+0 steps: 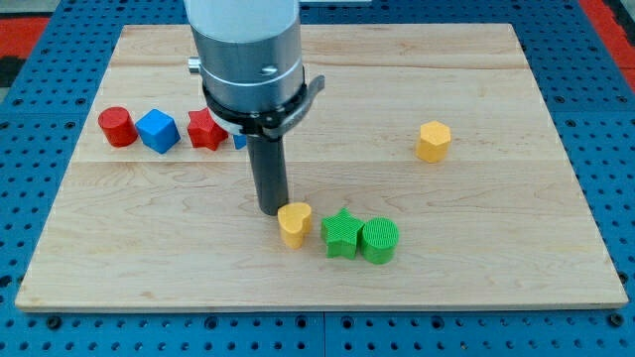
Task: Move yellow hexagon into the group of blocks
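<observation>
The yellow hexagon (433, 141) stands alone at the view's right on the wooden board (476, 248). Near the view's bottom centre a yellow heart (294, 223), a green star (341, 234) and a green cylinder (379, 240) sit in a row, close together. My tip (271, 209) rests just left of and above the yellow heart, touching or nearly touching it. It is far to the left of the yellow hexagon.
At the view's left a red cylinder (116, 127), a blue cube-like block (157, 131) and a red star (205, 130) form a row. A small blue block (239, 141) is mostly hidden behind the arm's body (248, 59).
</observation>
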Tool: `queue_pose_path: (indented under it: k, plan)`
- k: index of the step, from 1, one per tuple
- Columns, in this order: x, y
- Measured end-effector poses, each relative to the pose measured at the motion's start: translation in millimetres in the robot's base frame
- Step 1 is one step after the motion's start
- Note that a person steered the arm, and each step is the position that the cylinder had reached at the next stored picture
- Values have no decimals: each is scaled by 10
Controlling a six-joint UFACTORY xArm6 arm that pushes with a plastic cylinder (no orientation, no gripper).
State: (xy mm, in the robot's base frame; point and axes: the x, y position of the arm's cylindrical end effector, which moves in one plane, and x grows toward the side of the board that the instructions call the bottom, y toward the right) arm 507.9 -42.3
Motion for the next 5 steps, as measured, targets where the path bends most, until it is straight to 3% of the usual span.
queue_pose_path:
  k: [3, 4, 5]
  plan:
    - [-156, 406]
    - [-79, 1292]
    - [-368, 2077]
